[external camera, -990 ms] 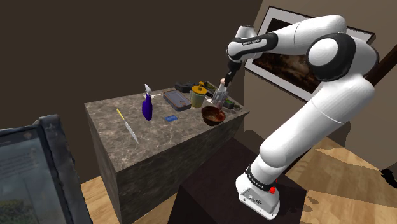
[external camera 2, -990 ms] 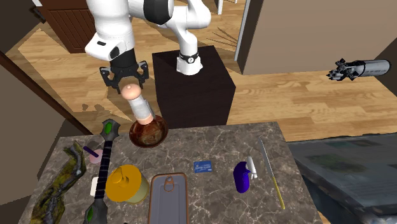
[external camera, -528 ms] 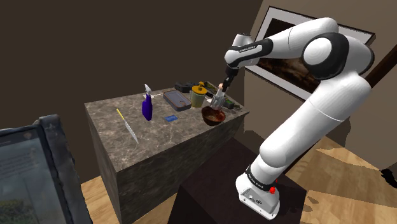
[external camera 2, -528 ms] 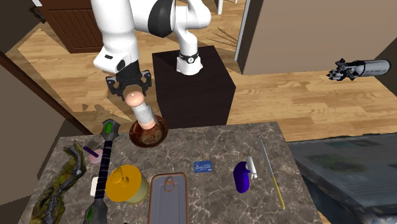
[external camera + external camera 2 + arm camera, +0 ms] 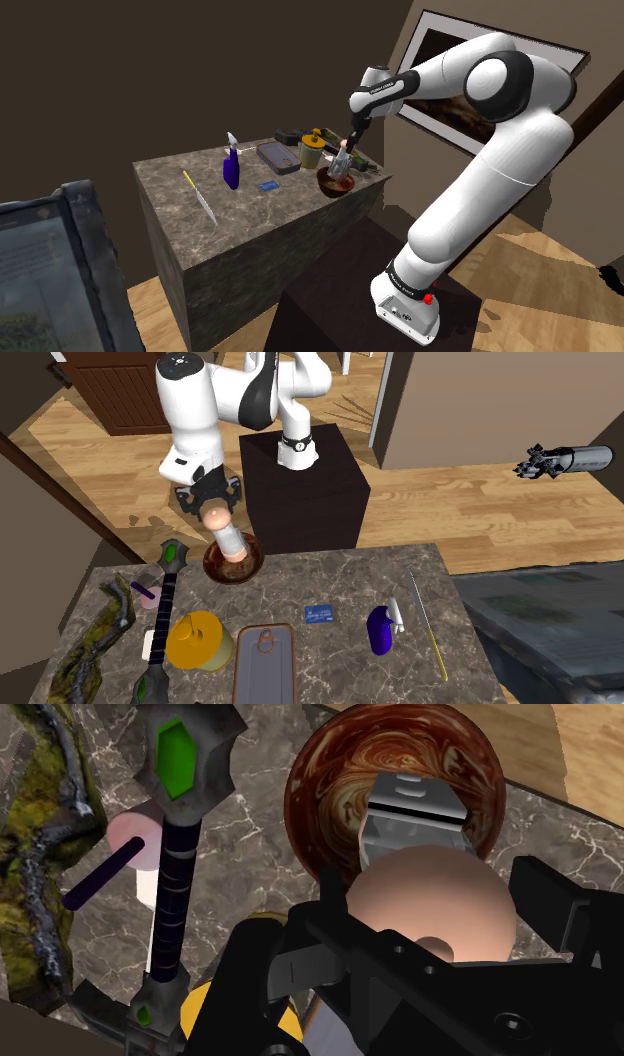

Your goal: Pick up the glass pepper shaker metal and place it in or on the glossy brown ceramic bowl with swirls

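The pepper shaker [image 5: 229, 540], a clear glass cylinder with a rounded pinkish-tan cap, is held at a slant with its lower end inside the rim of the glossy brown bowl [image 5: 254, 562], whose inside is swirled with cream. Whether its base touches the bowl's bottom cannot be told. The all-black gripper [image 5: 208, 504] is closed around the cap; in the wrist view its fingers [image 5: 330, 929] press against the cap from both sides.

The bowl stands near the far edge of the dark veined stone counter [image 5: 330, 577], at the second exterior view's left. Just left of it lies a dark sceptre with a green gem [image 5: 166, 607], and beyond that a pink cup with a dark straw [image 5: 150, 595] and a mossy branch [image 5: 95, 637]. Nearer in that view stand a yellow-lidded jar [image 5: 195, 637] and a grey brown-rimmed case [image 5: 262, 664]. To the right lie a small blue card [image 5: 318, 614], a purple spray bottle [image 5: 380, 630] and a yellow-handled knife [image 5: 427, 627].
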Motion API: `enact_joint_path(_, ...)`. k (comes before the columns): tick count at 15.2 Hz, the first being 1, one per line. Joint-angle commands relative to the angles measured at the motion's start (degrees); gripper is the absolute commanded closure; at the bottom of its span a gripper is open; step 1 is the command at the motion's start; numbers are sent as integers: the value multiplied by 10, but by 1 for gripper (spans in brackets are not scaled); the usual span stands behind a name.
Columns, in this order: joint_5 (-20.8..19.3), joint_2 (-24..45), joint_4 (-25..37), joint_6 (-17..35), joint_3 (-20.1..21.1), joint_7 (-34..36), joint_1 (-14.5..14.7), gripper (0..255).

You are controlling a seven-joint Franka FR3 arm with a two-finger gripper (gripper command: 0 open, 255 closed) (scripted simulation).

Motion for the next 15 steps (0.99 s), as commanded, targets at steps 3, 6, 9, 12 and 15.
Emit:
enact_joint_path(3,2,12,-10,22,-1,0,0,255)
enact_joint_path(6,2,12,-9,22,-1,0,0,255)
enact_joint_path(9,2,12,-9,22,-1,0,0,255)
enact_joint_path(12,2,12,-9,22,-1,0,0,0)
enact_joint_path(15,2,12,-9,22,-1,0,0,0)
